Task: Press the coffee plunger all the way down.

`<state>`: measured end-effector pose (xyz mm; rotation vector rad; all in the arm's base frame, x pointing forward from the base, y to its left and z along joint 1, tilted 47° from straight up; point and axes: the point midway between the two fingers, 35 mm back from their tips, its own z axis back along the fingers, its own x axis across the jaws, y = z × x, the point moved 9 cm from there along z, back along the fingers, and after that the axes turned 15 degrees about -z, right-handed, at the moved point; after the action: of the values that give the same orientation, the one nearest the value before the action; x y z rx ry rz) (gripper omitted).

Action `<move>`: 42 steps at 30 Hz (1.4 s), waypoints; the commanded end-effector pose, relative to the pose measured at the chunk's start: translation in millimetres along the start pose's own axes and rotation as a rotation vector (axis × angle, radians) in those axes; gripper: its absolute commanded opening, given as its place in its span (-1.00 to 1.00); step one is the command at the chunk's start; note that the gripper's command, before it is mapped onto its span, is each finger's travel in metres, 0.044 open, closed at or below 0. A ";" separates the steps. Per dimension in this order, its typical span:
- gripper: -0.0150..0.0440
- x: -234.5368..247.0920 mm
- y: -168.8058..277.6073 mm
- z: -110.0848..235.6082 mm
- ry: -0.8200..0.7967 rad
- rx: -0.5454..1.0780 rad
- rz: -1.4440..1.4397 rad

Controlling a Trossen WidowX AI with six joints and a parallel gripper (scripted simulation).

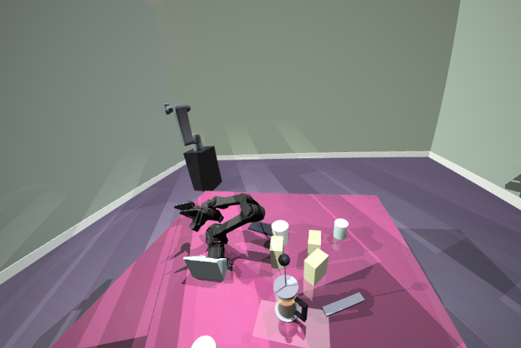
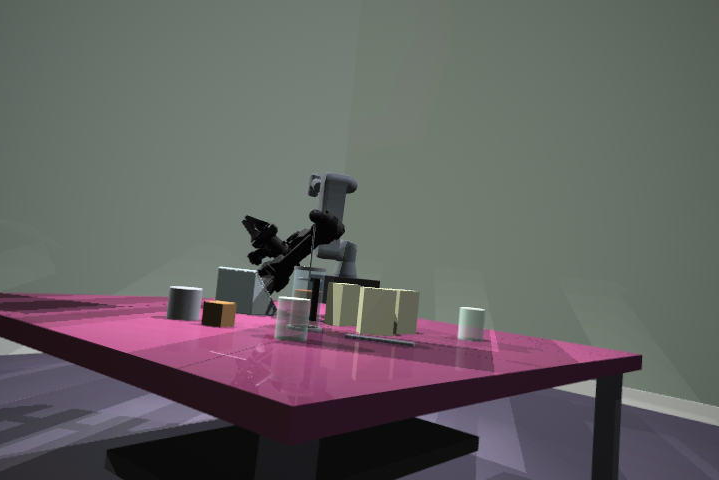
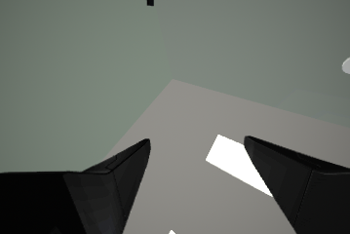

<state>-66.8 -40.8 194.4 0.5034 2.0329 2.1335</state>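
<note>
The coffee press [image 1: 286, 309] [image 2: 309, 278] stands upright on a pale square patch [image 1: 264, 324], its black handle [image 1: 303, 309] [image 2: 314, 300] to the right in the top view. The black plunger knob [image 1: 283, 259] [image 2: 315, 215] sits high above the lid [image 1: 285, 288] on a long, thin exposed rod. My gripper [image 1: 177, 209] [image 2: 245, 219] [image 3: 195, 141] is open and empty, raised at the far left of the table in the top view, well away from the press and tilted upward. The wrist view shows only walls, ceiling and lights between and around the fingers, not the press.
Cream blocks [image 1: 316, 266] [image 2: 375, 311] stand behind the press in the top view. White cylinders [image 1: 280, 231] [image 1: 340, 228] stand farther back. A flat grey bar [image 1: 343, 304] [image 2: 379, 340] lies beside the press. A grey box [image 1: 205, 268] [image 2: 235, 288] stands by the arm's base.
</note>
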 end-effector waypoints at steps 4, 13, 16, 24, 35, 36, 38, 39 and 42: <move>1.00 6.9 3.3 3.4 -0.066 -0.022 0.036; 1.00 41.5 18.5 33.0 -0.433 -0.184 0.170; 1.00 51.1 23.7 48.0 -0.561 -0.260 0.206; 1.00 65.1 37.8 96.3 -0.882 -0.488 0.270; 1.00 50.3 57.9 168.9 -1.256 -0.841 0.269; 1.00 46.8 59.8 175.5 -1.288 -0.875 0.264; 1.00 38.4 64.0 188.5 -1.350 -0.947 0.251; 1.00 33.6 66.2 195.0 -1.380 -0.985 0.243; 1.00 17.2 72.7 212.6 -1.466 -1.095 0.214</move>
<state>-23.0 149.3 268.5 1.4342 0.1785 1.6357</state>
